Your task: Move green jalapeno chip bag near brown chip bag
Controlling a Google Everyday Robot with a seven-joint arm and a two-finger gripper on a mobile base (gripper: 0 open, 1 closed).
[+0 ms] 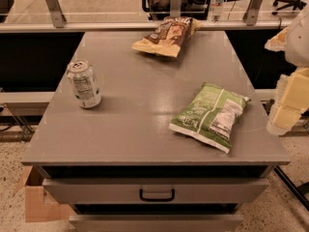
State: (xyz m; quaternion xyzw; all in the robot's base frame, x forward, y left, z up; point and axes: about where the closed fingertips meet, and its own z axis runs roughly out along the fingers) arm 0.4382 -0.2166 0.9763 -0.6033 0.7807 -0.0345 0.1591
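The green jalapeno chip bag [210, 116] lies flat on the grey table top [135, 105], at the front right, with its white label panel facing up. The brown chip bag [167, 36] lies at the far middle of the table, dark brown with tan-yellow edges. The two bags are well apart. My gripper [286, 114] shows as white and yellow parts at the right edge of the view, beyond the table's right side and just right of the green bag, not touching it.
A silver drink can [84, 84] stands upright at the left of the table. Drawers with a black handle [157, 195] are below the front edge. A cardboard box [38, 199] sits on the floor at lower left. A railing and a water bottle [216, 2] stand behind.
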